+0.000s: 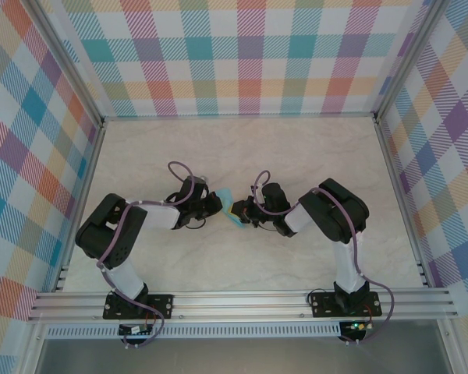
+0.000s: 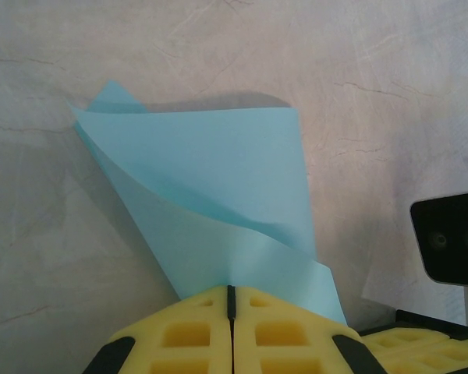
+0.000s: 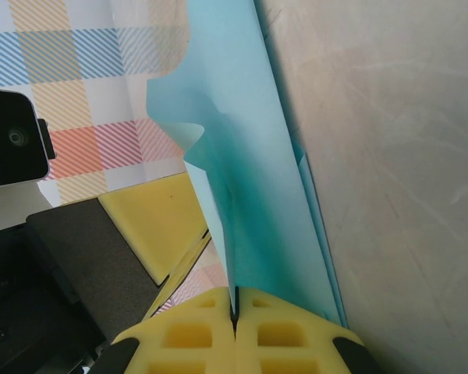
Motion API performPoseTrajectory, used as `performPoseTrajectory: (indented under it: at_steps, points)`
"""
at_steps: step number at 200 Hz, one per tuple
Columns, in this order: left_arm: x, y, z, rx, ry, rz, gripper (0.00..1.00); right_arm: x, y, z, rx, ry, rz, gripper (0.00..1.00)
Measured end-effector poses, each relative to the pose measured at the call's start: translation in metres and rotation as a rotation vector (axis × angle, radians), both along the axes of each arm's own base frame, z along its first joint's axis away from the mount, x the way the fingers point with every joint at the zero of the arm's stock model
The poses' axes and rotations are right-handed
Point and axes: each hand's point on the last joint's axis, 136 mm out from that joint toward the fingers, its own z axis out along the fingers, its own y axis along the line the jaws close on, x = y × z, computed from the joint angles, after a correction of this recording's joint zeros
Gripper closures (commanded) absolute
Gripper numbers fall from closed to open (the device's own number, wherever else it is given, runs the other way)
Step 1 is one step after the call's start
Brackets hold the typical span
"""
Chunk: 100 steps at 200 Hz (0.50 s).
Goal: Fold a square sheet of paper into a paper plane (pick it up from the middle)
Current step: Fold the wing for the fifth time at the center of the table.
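We are pinching the square sheet of paper (image 2: 218, 195) with both grippers near the middle of the table (image 1: 296, 156). The left gripper (image 2: 231, 302) is pressing its yellow pads together on one edge. The right gripper (image 3: 235, 305) is clamping its pads on another part, and the sheet is bowing and curling between them. In the top view, the two wrists are crowding the sheet and hiding most of it. The table surface is showing a pale marbled pattern. Plaid walls (image 1: 242, 54) and an aluminium frame (image 1: 242, 300) are enclosing it.

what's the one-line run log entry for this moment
left gripper: shut on thin light-blue paper sheet | right gripper: shut on same sheet | sheet: bent, partly folded
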Motion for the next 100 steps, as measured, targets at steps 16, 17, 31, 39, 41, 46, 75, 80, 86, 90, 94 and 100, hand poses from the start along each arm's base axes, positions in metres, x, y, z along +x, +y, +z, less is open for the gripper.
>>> performPoseTrajectory:
  at_steps: [16, 17, 31, 39, 41, 46, 75, 80, 86, 90, 94, 100]
  points:
    - [0.001, -0.001, 0.000, 0.002, 0.004, -0.001, 0.94, 0.000, 0.000, -0.001, -0.006, -0.007, 0.005, 0.97]
    - [0.001, -0.001, 0.000, 0.003, 0.005, -0.001, 0.94, 0.000, 0.000, 0.000, -0.006, -0.006, 0.005, 0.97]
    - [0.002, -0.001, 0.000, 0.007, 0.007, -0.003, 0.94, -0.001, 0.000, -0.002, -0.021, -0.010, 0.013, 0.91]
    - [0.002, -0.002, -0.001, 0.009, 0.011, -0.004, 0.94, 0.000, -0.002, -0.002, -0.028, -0.009, 0.014, 0.88]
    - [0.002, -0.002, -0.001, 0.010, 0.012, -0.005, 0.94, -0.001, -0.002, -0.002, -0.030, -0.010, 0.016, 0.87]
    - [0.002, -0.002, -0.001, 0.012, 0.012, -0.008, 0.94, 0.000, -0.002, -0.001, -0.034, -0.015, 0.019, 0.86]
    - [0.000, -0.004, -0.001, 0.019, 0.020, -0.021, 0.94, -0.003, -0.007, 0.002, -0.076, -0.026, 0.038, 0.80]
    - [0.000, -0.004, -0.002, 0.021, 0.020, -0.024, 0.94, -0.003, -0.008, 0.002, -0.083, -0.028, 0.042, 0.80]
    - [0.000, -0.004, -0.001, 0.022, 0.018, -0.026, 0.94, -0.004, -0.009, 0.003, -0.094, -0.029, 0.047, 0.79]
    - [0.000, -0.004, -0.002, 0.023, 0.018, -0.027, 0.94, -0.005, -0.010, 0.003, -0.101, -0.028, 0.051, 0.79]
    - [0.000, -0.004, -0.001, 0.023, 0.018, -0.027, 0.94, -0.005, -0.011, 0.003, -0.107, -0.029, 0.054, 0.79]
    - [0.000, -0.004, -0.001, 0.024, 0.018, -0.029, 0.94, -0.007, -0.012, 0.002, -0.117, -0.028, 0.061, 0.78]
